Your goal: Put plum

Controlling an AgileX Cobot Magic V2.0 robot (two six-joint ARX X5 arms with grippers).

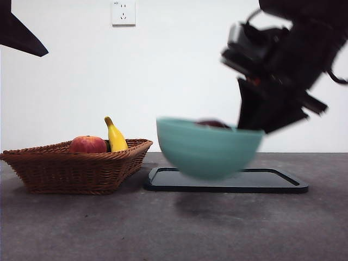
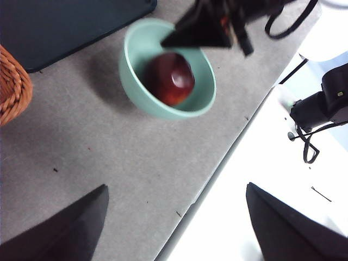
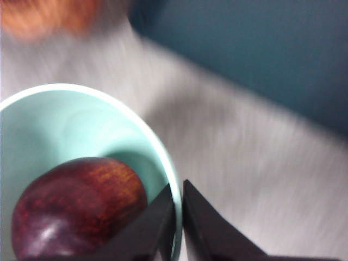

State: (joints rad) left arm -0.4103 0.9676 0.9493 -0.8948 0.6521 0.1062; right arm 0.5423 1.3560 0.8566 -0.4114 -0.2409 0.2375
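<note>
Evenly, brightly lit from overhead. Motion-smeared teal bowl (image 1: pixel 209 147) and dark arm in front view; soft shadow beneath on the bench (image 1: pixel 174 228). Right wrist view heavily blurred throughout.

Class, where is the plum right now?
The plum lies inside the green bowl, which the right claw grips by its rim, lifted above the bench in front of the black tray.

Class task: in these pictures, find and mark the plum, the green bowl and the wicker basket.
plum (image 3: pixel 76 209): right wrist view, on its dark red skin, inside the bowl.
green bowl (image 1: pixel 209 149): front view, on its outer wall.
wicker basket (image 1: pixel 70 171): front view, on its woven front wall.
</note>
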